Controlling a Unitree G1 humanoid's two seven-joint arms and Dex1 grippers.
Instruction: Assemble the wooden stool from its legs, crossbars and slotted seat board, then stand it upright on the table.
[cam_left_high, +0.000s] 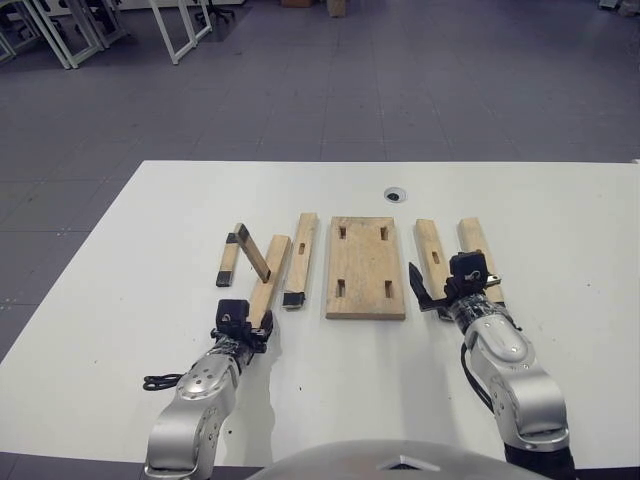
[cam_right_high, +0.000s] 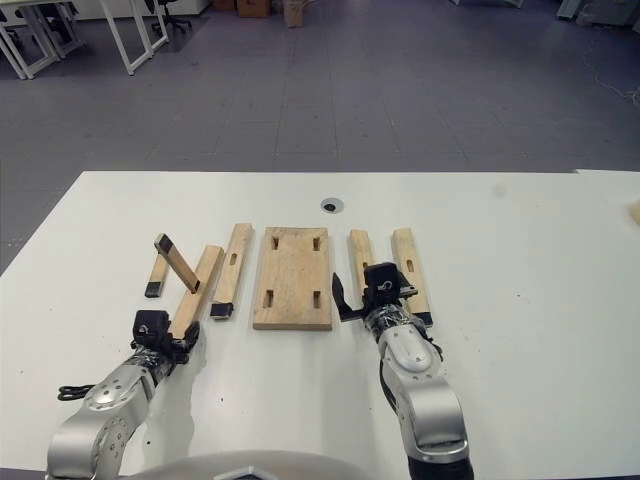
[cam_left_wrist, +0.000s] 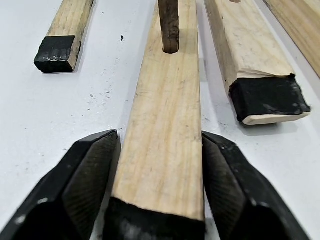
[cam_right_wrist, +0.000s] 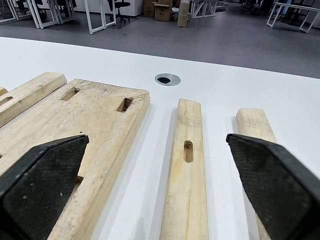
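The slotted seat board (cam_left_high: 365, 265) lies flat mid-table. Left of it lie three legs: a short one (cam_left_high: 230, 258), one (cam_left_high: 268, 282) with a dark crossbar (cam_left_high: 254, 252) standing tilted in its slot, and one (cam_left_high: 300, 258) beside the board. My left gripper (cam_left_wrist: 160, 137) is at the near end of the crossbar leg (cam_left_wrist: 167, 125), fingers (cam_left_wrist: 90, 175) pressed on both its sides. Two more legs (cam_left_high: 431, 250) (cam_left_high: 475, 250) lie right of the board. My right gripper (cam_right_wrist: 156, 140) is open wide, low over the near end of the inner slotted leg (cam_right_wrist: 187, 175).
A round cable hole (cam_left_high: 396, 194) sits in the white table (cam_left_high: 560, 220) behind the board. A loop of black cable (cam_left_high: 160, 381) lies by my left arm. Bare tabletop stretches far left and far right; grey floor and white frames lie beyond the far edge.
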